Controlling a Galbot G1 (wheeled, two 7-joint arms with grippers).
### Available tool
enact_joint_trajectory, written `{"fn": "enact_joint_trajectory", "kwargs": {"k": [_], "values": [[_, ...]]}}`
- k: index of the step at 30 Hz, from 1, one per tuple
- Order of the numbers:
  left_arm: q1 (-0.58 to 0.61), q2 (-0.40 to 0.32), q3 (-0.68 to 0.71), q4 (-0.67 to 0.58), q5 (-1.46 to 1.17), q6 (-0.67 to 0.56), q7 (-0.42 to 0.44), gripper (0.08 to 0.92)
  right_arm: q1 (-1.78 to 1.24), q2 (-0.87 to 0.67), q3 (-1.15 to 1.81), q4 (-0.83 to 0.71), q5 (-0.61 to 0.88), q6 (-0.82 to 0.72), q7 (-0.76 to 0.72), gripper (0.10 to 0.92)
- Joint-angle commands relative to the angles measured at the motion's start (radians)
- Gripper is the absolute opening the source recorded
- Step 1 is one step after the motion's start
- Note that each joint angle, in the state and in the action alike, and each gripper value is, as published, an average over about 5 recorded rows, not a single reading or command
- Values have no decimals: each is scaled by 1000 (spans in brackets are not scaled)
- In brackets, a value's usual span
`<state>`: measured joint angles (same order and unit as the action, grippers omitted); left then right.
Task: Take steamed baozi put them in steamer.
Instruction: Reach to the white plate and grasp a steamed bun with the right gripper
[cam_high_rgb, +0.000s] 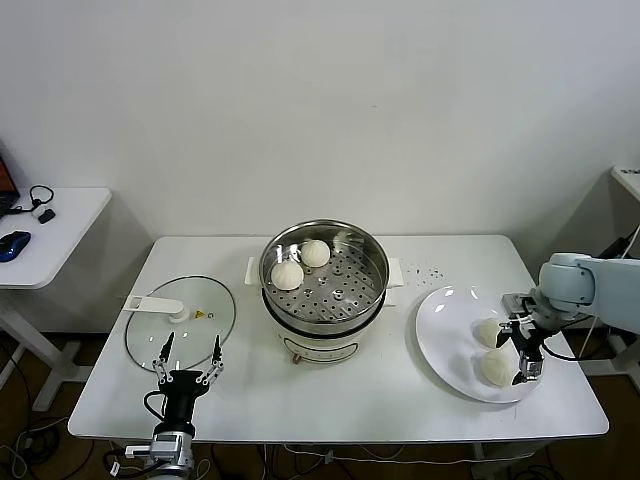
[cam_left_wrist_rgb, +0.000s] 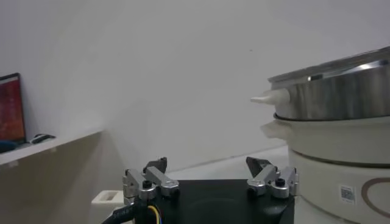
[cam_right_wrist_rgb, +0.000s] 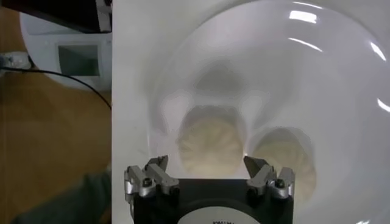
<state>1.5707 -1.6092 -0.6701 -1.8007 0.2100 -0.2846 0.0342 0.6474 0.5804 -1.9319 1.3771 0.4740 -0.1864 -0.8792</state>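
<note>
Your right gripper (cam_right_wrist_rgb: 206, 167) hangs wide open over a pale, pleated bun (cam_right_wrist_rgb: 211, 143) on the white plate (cam_high_rgb: 445, 335). Two more buns (cam_high_rgb: 300, 264) sit in the shiny steamer (cam_high_rgb: 325, 275); your left gripper (cam_high_rgb: 188, 353) waits open by the lid (cam_high_rgb: 180, 320).

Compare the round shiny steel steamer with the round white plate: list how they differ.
The round shiny steel steamer is deep, with a perforated tray; the round white plate is flat and shallow. The steamer sits mid-table, the plate toward the robot's right edge. The open right gripper hangs over the plate, lined up on one bun; no gripper is at the steamer, and the left gripper waits open by the glass lid. Both hold two cream-white buns.
</note>
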Motion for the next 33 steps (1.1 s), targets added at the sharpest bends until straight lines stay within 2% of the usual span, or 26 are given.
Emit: {"fn": "enact_joint_trajectory", "kwargs": {"k": [1, 18, 21, 26, 33], "values": [[0, -13, -2, 2, 0, -1, 0, 823, -55, 12, 36, -22, -10, 0, 1, 823], [-5, -14, -4, 9, 1, -3, -1, 823, -92, 21, 56, -45, -27, 11, -7, 819], [-5, -14, -3, 8, 1, -4, -2, 823, -92, 22, 57, -45, -28, 12, -6, 781], [-5, -14, -2, 7, 1, -5, -3, 823, -85, 25, 56, -44, -33, 11, -3, 672], [-5, -12, 1, 4, 1, -5, -3, 823, -24, 27, 32, -23, -28, 13, -3, 637]]}}
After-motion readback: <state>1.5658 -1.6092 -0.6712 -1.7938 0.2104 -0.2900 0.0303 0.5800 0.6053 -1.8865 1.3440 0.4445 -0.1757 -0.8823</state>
